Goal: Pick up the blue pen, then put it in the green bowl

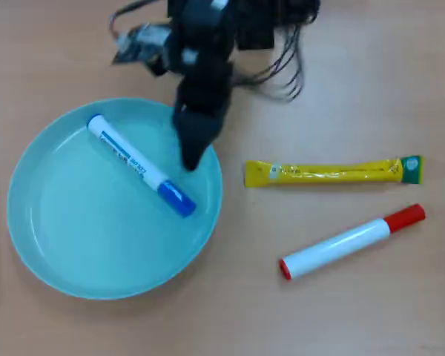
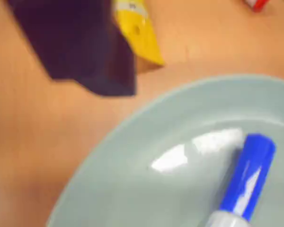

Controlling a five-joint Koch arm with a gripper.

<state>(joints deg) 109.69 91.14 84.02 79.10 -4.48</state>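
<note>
The blue pen point(image 1: 137, 165) lies slantwise inside the green bowl point(image 1: 59, 245), its blue cap toward the bowl's right side. In the wrist view the blue cap point(image 2: 248, 182) rests on the bowl's glossy floor point(image 2: 156, 198). My dark gripper point(image 1: 193, 157) hangs over the bowl's right rim, just above and beside the cap, apart from the pen. It holds nothing. Only one dark jaw shows, at the upper left of the wrist view, and the overhead view shows a single pointed tip, so the gap between the jaws is hidden.
A yellow sachet point(image 1: 334, 171) lies on the wooden table right of the bowl, and its end point(image 2: 137, 33) also shows in the wrist view. Below it lies a red-capped white marker point(image 1: 352, 242). The arm's base and cables point(image 1: 282, 67) sit at the top.
</note>
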